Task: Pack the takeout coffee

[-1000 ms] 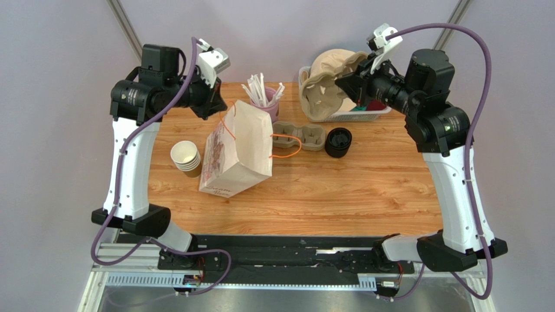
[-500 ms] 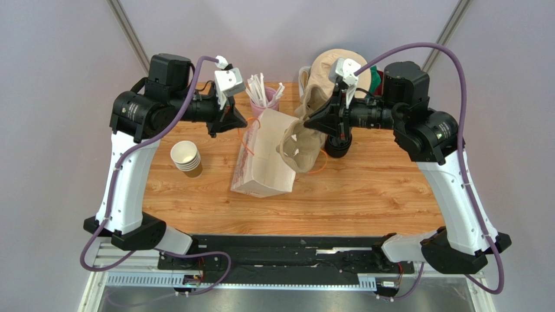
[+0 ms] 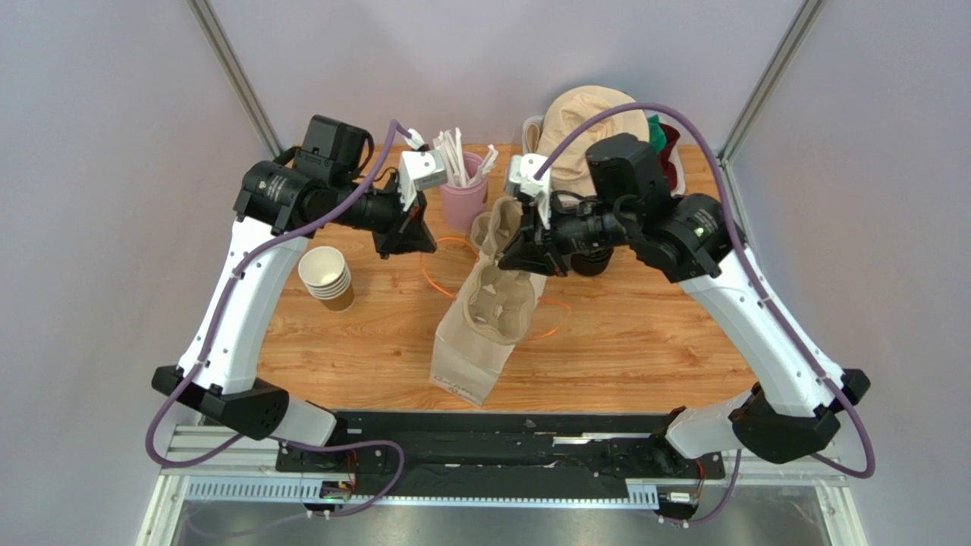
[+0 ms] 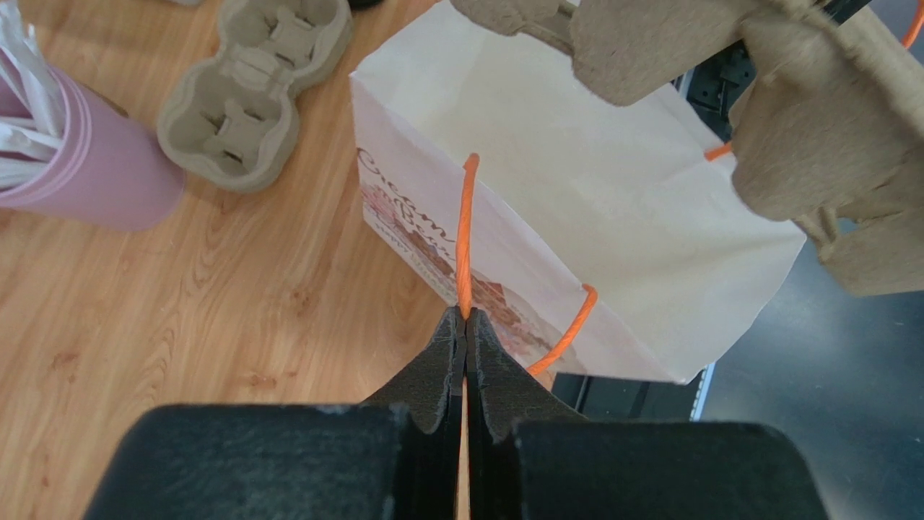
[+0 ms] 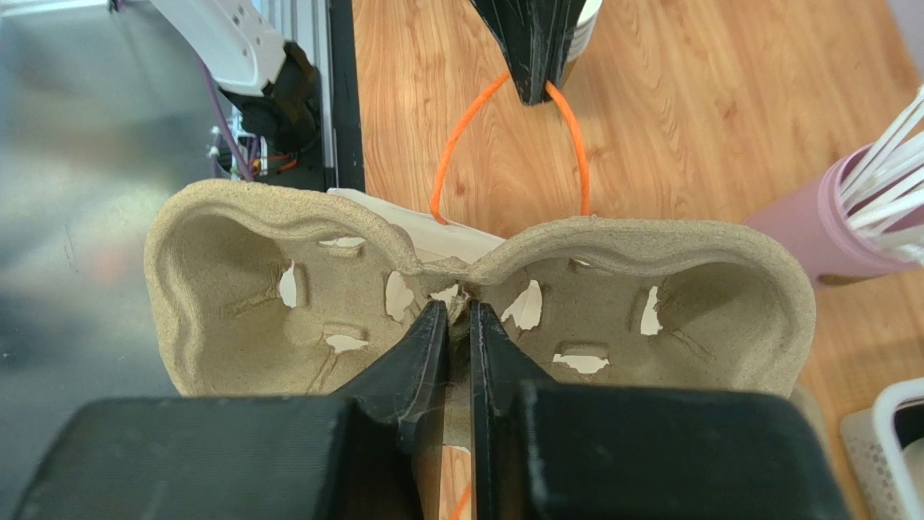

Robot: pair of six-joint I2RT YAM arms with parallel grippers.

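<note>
No lidded coffee cup shows in any view. My left gripper (image 3: pixel 413 236) is shut on the orange cord handle (image 4: pixel 466 228) of the white paper bag (image 3: pixel 470 341), which leans toward the table's near edge. My right gripper (image 3: pixel 515 256) is shut on the middle ridge of a brown pulp cup carrier (image 5: pixel 325 287) and holds it over the bag's top (image 3: pixel 507 302). In the right wrist view the bag's edge (image 5: pixel 418 230) sits just beyond the carrier, and the left fingertips (image 5: pixel 531 54) pinch the handle at the top.
A stack of lidless brown cups (image 3: pixel 325 276) stands at the left. A pink cup of white stirrers (image 3: pixel 462 199) stands at the back. A second pulp carrier (image 4: pixel 255 81) lies beside it. A white basket with beige cloth (image 3: pixel 593 125) sits back right.
Both arms have swung inward and toward the near edge. The left gripper has dragged the bag by its handle toward the front. The right gripper has carried the carrier over the bag.
</note>
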